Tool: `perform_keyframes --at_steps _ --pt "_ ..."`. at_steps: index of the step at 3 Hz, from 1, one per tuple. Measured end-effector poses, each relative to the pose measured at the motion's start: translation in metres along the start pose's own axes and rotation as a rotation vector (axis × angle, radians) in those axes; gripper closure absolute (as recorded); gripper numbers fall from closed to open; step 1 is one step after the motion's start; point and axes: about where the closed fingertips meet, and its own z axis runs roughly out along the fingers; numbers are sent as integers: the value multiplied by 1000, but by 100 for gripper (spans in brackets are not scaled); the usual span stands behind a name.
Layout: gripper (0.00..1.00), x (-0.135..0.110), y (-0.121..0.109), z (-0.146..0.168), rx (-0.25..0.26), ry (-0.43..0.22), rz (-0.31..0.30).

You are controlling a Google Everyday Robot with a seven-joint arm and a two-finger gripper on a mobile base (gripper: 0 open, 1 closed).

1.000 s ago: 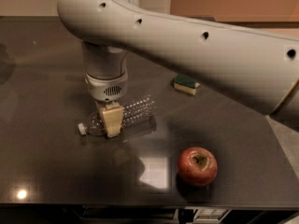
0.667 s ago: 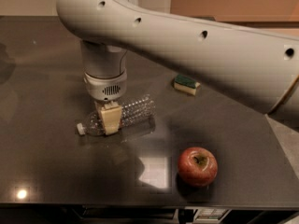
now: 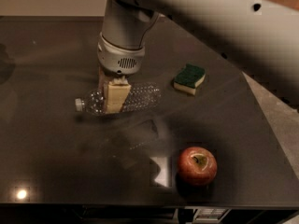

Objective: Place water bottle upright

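Observation:
The water bottle (image 3: pixel 140 97) is a clear ribbed plastic bottle. It lies horizontal, with its white cap (image 3: pixel 79 105) pointing left, over the left middle of the dark table (image 3: pixel 56 162). My gripper (image 3: pixel 114 94) comes straight down from above and is shut on the bottle's middle. One tan finger (image 3: pixel 114 97) shows in front of the bottle and the other is hidden behind it. The label band is hidden by the finger. The bottle seems held slightly above the tabletop.
A red apple (image 3: pixel 196 165) stands near the table's front edge, right of centre. A green and yellow sponge (image 3: pixel 189 78) lies to the right of the bottle. My large white arm (image 3: pixel 224 17) spans the upper right. The table's right edge runs diagonally at the right.
The bottle, held in my gripper, has moved up in the view and stays horizontal. The apple has not moved.

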Motion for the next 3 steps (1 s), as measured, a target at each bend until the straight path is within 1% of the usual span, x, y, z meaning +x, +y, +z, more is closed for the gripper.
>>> perform_keyframes --at_steps 1,2,3 --pt "100 -4 -7 -38 10 -165 26" --pt "100 -6 -14 -65 21 -334 61" --pt "100 -6 -18 -82 30 -524 110"
